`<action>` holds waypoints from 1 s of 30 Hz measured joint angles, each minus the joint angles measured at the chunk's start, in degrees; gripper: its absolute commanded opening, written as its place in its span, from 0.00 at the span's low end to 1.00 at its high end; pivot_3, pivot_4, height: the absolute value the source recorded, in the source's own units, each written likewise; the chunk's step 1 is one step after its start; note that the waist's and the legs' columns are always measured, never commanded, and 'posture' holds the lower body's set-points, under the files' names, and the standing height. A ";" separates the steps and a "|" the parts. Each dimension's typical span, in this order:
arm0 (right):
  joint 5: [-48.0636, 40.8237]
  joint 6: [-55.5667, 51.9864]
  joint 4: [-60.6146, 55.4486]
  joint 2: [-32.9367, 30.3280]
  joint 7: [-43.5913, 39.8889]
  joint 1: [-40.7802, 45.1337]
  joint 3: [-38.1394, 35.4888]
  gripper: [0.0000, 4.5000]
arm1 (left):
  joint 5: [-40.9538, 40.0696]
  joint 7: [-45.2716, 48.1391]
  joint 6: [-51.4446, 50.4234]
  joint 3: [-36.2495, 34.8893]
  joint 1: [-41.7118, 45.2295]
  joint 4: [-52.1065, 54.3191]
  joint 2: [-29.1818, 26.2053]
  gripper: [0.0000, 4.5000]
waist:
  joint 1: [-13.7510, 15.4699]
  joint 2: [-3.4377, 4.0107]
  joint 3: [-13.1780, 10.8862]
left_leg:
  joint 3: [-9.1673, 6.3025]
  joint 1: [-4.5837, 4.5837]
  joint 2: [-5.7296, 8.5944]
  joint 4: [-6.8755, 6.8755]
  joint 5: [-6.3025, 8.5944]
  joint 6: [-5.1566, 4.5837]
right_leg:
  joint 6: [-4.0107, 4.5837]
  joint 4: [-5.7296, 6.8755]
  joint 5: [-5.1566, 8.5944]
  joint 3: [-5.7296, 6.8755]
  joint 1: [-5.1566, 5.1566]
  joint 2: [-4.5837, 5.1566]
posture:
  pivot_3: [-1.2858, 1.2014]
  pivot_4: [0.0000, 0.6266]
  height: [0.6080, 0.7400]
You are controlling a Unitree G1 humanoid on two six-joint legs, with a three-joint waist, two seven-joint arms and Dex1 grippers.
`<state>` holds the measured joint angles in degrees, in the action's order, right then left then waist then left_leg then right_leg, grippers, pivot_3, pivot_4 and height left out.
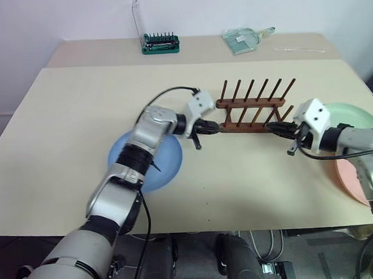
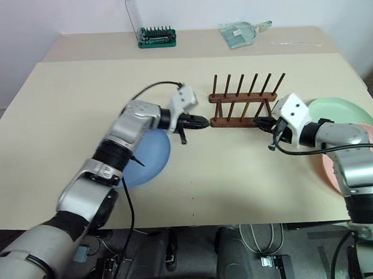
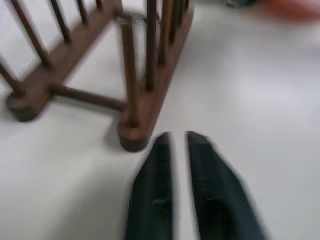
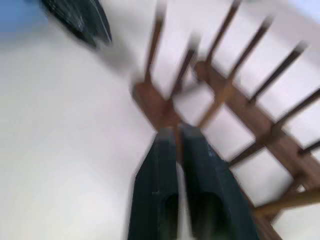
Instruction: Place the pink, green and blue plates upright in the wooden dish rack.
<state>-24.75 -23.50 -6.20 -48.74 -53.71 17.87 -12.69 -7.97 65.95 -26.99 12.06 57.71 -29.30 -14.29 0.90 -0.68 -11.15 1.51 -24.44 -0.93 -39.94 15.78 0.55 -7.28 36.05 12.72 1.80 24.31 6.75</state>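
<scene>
The wooden dish rack (image 1: 253, 105) stands empty at the middle of the table. My left gripper (image 1: 216, 129) hovers at its left end, fingers a narrow gap apart with nothing between them (image 3: 178, 136). My right gripper (image 1: 271, 128) sits at the rack's right end, its fingers (image 4: 165, 150) barely parted and empty over the rail's tip. The blue plate (image 1: 166, 168) lies flat under my left forearm. At the right edge the green plate (image 1: 348, 113) lies flat, and the pink plate (image 1: 348, 176) is in front of it, partly hidden by my right arm.
A green screwdriver-bit holder (image 1: 161, 43) with its clear lid raised stands at the back. A clear plastic scoop (image 1: 244, 39) lies to its right. Bare tabletop (image 1: 251, 180) stretches in front of the rack.
</scene>
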 measured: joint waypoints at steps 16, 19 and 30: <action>-6.62 -25.48 -15.74 -9.58 4.33 -27.24 -31.27 0.99 | -14.02 12.83 8.04 -11.04 -9.54 15.48 -12.70 1.00 | -0.06 0.00 0.02 | 0.02 0.01 0.01 0.02 0.02 -0.03 | 0.01 -0.03 0.02 -0.01 -0.04 0.03 | 0.52 0.24 0.88; -5.01 -27.60 -17.99 -8.91 4.04 -34.42 -36.15 0.99 | -15.00 14.61 8.57 -10.71 -10.29 15.46 -12.72 1.00 | 0.07 -0.03 0.01 | 0.00 0.00 0.01 0.00 0.02 -0.03 | 0.01 -0.03 0.02 0.00 -0.06 0.02 | 0.52 0.24 0.88; 0.36 -25.78 -23.65 0.54 9.66 -43.88 -33.08 0.99 | -16.36 20.38 8.51 -7.07 -10.08 15.15 -13.00 1.00 | -0.17 -0.03 0.04 | -0.02 0.04 0.00 0.01 0.03 -0.04 | 0.03 -0.03 0.03 -0.02 -0.07 0.00 | 0.52 0.24 0.88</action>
<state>-24.39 -49.28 -29.85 -48.20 -44.05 -26.01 -45.77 -24.33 86.32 -18.48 4.99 47.63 -14.15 -27.30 0.73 -0.71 -11.11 1.49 -24.40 -0.93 -39.93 15.80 0.51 -7.26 36.02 12.76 1.77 24.25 6.75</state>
